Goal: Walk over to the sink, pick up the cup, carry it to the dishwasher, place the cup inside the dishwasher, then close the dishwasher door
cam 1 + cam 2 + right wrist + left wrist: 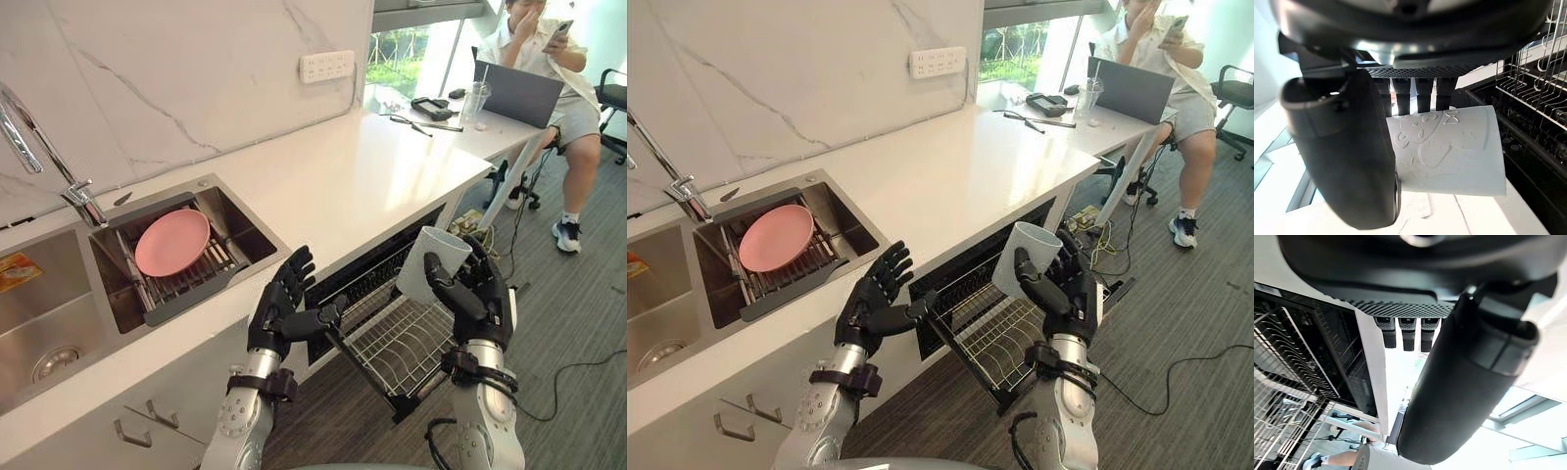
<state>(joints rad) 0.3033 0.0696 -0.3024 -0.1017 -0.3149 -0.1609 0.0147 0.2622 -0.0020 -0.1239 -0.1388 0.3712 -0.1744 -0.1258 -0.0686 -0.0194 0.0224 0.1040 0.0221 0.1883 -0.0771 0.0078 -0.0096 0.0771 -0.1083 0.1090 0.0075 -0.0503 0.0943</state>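
Observation:
My right hand point(480, 294) is shut on a white cup point(431, 262), thumb across its side, and holds it tilted above the dishwasher's pulled-out wire rack point(400, 343). The cup point(1449, 152) has an embossed pattern on its side, with the fingers point(1418, 95) wrapped behind it. My left hand point(282, 305) hovers open with nothing in it in front of the counter edge, just left of the dishwasher opening point(377, 269). The dishwasher's dark interior and rack point(1288, 362) lie beyond the left hand's fingers point(1408, 335).
A sink point(250, 235) on the left holds a pink plate point(171, 242) on a drying rack, with a tap point(49, 162) behind it. The white counter point(362, 176) runs to the right. A seated person point(554, 69) with a laptop is at the far right.

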